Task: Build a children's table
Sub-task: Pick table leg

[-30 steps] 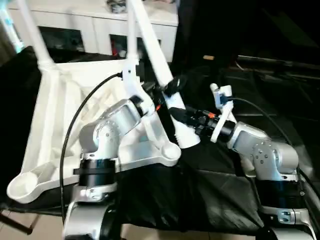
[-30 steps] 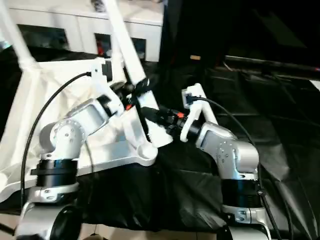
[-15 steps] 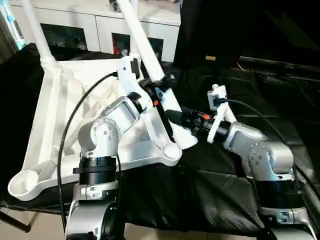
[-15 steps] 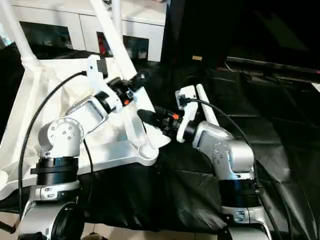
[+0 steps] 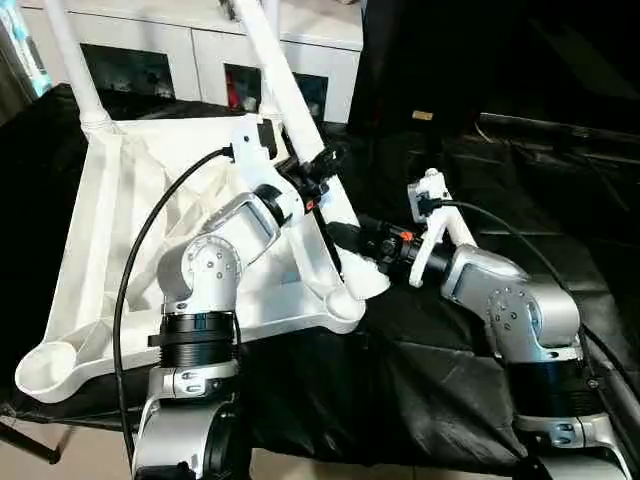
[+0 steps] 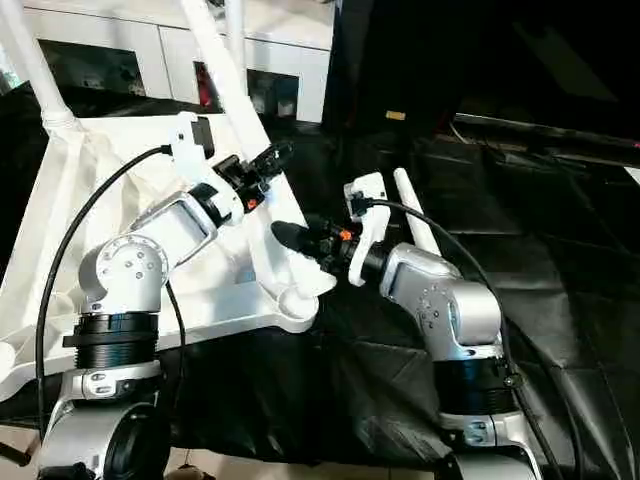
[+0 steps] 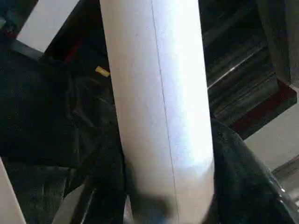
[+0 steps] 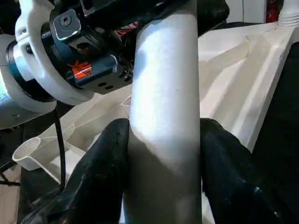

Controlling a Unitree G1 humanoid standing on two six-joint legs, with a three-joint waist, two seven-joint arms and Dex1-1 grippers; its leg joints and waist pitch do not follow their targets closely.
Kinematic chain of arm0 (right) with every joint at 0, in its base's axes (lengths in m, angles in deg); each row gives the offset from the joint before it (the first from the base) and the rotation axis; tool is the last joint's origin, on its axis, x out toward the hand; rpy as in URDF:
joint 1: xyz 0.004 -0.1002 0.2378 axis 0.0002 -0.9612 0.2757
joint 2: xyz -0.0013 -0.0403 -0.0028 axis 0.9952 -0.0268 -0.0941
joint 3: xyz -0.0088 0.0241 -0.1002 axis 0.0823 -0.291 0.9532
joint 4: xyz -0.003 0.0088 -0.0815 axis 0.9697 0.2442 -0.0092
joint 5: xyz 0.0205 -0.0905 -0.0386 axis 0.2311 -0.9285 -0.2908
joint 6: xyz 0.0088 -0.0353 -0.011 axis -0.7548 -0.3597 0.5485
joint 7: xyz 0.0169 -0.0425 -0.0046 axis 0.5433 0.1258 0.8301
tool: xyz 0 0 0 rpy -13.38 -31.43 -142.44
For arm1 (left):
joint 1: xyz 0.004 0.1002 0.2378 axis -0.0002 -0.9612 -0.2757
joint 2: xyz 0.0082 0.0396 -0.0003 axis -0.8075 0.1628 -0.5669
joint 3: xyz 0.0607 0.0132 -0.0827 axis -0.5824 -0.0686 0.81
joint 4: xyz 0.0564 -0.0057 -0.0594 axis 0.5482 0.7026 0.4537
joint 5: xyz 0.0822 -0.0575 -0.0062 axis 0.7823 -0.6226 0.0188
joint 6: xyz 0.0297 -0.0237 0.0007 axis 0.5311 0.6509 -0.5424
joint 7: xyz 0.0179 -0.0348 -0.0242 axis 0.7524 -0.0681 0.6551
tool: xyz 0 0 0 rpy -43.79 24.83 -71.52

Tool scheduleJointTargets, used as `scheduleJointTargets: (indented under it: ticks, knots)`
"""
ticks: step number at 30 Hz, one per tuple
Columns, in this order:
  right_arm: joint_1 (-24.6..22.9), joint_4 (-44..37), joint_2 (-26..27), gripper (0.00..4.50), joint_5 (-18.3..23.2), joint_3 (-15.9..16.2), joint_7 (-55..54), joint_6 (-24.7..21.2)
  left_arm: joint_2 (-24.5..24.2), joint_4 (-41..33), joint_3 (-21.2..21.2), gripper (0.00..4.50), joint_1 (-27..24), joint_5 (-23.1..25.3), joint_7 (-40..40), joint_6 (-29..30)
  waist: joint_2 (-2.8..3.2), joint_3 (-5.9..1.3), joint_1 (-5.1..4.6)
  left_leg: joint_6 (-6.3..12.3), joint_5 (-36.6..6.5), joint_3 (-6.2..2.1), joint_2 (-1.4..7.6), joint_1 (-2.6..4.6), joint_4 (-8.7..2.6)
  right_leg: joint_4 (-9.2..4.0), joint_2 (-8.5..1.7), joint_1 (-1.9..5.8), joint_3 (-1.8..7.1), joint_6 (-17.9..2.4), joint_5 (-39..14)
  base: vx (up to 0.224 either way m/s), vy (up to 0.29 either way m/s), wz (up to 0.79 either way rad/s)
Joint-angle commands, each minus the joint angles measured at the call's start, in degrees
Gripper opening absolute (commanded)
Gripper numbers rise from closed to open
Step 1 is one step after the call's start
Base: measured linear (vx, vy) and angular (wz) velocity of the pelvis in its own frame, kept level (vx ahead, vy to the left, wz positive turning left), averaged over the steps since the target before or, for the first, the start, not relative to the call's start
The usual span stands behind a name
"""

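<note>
Left eye view has the white tabletop lying underside up on the black-draped work table, ribs showing, its near edge reaching the table's front edge with an empty corner socket at the near left. Two legs already stand in the far sockets, one at the far left. A slanting leg leans over the near right corner socket, its thick end just beside it. The left gripper straddles this leg higher up; whether it presses cannot be told. The right gripper is clamped on the leg near its lower end. Behind stands a white glass-door cabinet. Open black cloth spreads to the right
</note>
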Motion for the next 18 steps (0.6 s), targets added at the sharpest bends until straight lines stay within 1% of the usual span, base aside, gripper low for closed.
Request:
scheduleJointTargets:
  ticks: [1, 2, 3, 4, 7, 8, 9, 10, 11, 12, 13, 14, 15, 17, 18]
  knots:
    - [1.54, -0.2, -0.37, 1.88, 0.16, -0.49, -0.26, 1.01, 0.08, -0.57, -1.27, 2.06, 1.48, 0.05, -0.52, 0.27, -0.05, -4.47, 0.08, 0.06, -9.15, 0.37, 0.3, 1.07, -3.63, -3.94, -2.04, 3.09, 0.93, -9.0, -9.29, 0.0, 0.0, 0.0]
    - [1.59, -0.15, -0.37, 1.88, 0.13, -0.47, -0.25, 1.05, 0.05, -0.63, -1.38, 2.06, 1.5, 0.06, -0.61, 0.24, -0.01, -4.46, 0.06, 0.03, -9.22, 0.34, 0.33, 1.06, -3.65, -3.95, -2.06, 3.07, 0.93, -8.98, -9.39, 0.0, 0.0, 0.0]
    - [1.79, 0.08, -0.48, 1.88, 0.04, -0.35, -0.11, 1.21, -0.42, -0.78, -2.04, 2.02, 1.68, 0.12, -1.68, 0.15, -0.17, -4.46, 0.05, 0.03, -9.36, 0.35, 0.27, 1.02, -3.65, -4.0, -2.06, 3.12, 0.89, -8.73, -9.9, 0.0, 0.0, 0.0]
    - [1.98, 0.3, -0.55, 1.88, -0.05, -0.26, -0.01, 1.37, -0.83, -0.9, -2.51, 1.96, 1.83, 0.26, -2.38, 0.04, -0.06, -4.44, 0.11, -0.07, -9.47, 0.32, 0.3, 1.05, -3.68, -4.02, -2.11, 3.06, 0.9, -8.55, -10.43, 0.0, 0.0, 0.0]
    - [2.46, 0.9, -1.05, 1.88, -0.45, 0.42, 0.71, 2.13, -1.81, -1.52, -3.49, 1.94, 2.02, -0.13, -4.7, 0.15, -0.07, -4.41, 0.14, -0.31, -9.59, 0.32, 0.33, 1.07, -3.72, -3.99, -2.11, 3.0, 0.91, -8.34, -10.72, 0.0, 0.0, 0.0]
    - [2.56, 1.07, -1.19, 2.23, -0.46, 0.52, 0.93, 2.3, -1.95, -1.56, -3.57, 1.9, 2.05, -0.17, -4.83, 0.19, -0.06, -4.41, 0.15, -0.36, -9.58, 0.3, 0.33, 1.07, -3.71, -3.99, -2.13, 2.99, 0.9, -8.34, -10.66, 0.0, 0.0, 0.0]
    - [3.01, 1.84, -1.97, 2.23, -0.12, 0.81, 2.29, 2.24, -3.17, -2.01, -4.78, 1.9, 1.96, -0.21, -7.01, 0.08, -0.08, -4.45, 0.14, -0.39, -9.55, 0.3, 0.34, 1.03, -3.69, -3.9, -2.16, 3.05, 0.88, -8.45, -10.39, 0.0, 0.0, 0.0]
    - [3.15, 2.06, -2.31, 2.58, 0.01, 0.91, 2.85, 2.07, -3.54, -2.1, -5.11, 1.9, 1.94, -0.21, -7.69, 0.04, -0.07, -4.44, 0.1, -0.26, -9.55, 0.34, 0.31, 1.1, -3.72, -3.97, -2.08, 3.0, 0.89, -8.4, -10.52, 0.0, 0.0, 0.0]
    - [3.62, 2.77, -3.41, 2.58, 0.47, 1.27, 4.68, 1.5, -4.74, -2.38, -6.17, 1.9, 1.9, -0.22, -9.93, -0.1, 0.11, -4.45, 0.23, -0.29, -9.44, 0.3, 0.28, 1.13, -3.68, -3.89, -2.09, 3.0, 0.87, -8.39, -10.35, 0.0, 0.0, 0.0]
    - [3.82, 3.01, -4.08, 2.6, 0.66, 1.55, 5.83, 1.2, -5.32, -2.52, -6.61, 1.88, 1.88, -0.46, -11.3, 0.05, 0.06, -4.5, 0.27, -0.14, -9.19, 0.33, 0.32, 1.11, -3.68, -3.85, -2.07, 3.09, 0.89, -8.41, -9.99, 0.0, 0.0, 0.0]
    - [4.16, 3.43, -5.39, 2.78, 0.48, 2.31, 7.75, 1.19, -6.26, -2.68, -7.36, 1.86, 1.87, -0.78, -13.45, 0.29, 0.12, -4.44, 0.31, -0.07, -8.84, 0.39, 0.36, 1.13, -3.66, -3.75, -2.09, 3.03, 0.92, -8.92, -9.0, 0.0, 0.0, 0.0]
    - [4.51, 4.04, -6.59, 2.91, 0.06, 3.08, 9.42, 1.45, -7.19, -2.7, -8.15, 1.86, 1.88, -1.1, -15.67, 0.53, 0.15, -4.48, 0.36, -0.02, -8.7, 0.36, 0.31, 1.1, -3.63, -3.71, -2.07, 3.13, 0.85, -9.18, -8.69, 0.0, 0.0, 0.0]
    - [4.84, 4.73, -7.54, 2.91, -0.48, 3.69, 10.61, 1.89, -7.94, -2.68, -8.88, 1.86, 1.87, -1.15, -17.6, 0.35, -0.03, -4.52, 0.34, 0.08, -8.31, 0.4, 0.29, 1.05, -3.6, -3.56, -2.02, 3.2, 0.84, -9.56, -7.94, 0.0, 0.0, 0.0]
    - [5.23, 5.66, -8.49, 3.12, -1.02, 4.31, 11.82, 2.38, -8.71, -2.47, -9.62, 1.86, 1.93, -1.17, -19.57, 0.16, 0.05, -4.43, 0.37, 0.12, -8.42, 0.49, 0.33, 1.1, -3.58, -3.58, -2.08, 3.13, 0.89, -9.95, -7.99, 0.0, 0.0, 0.0]
    - [5.44, 6.07, -9.16, 3.12, -1.15, 4.82, 12.98, 2.55, -9.14, -2.54, -9.98, 1.86, 1.95, -1.53, -20.68, 0.49, -0.12, -4.47, 0.34, 0.14, -8.32, 0.47, 0.32, 1.03, -3.56, -3.52, -2.16, 3.27, 0.88, -10.23, -7.86, 0.0, 0.0, 0.0]
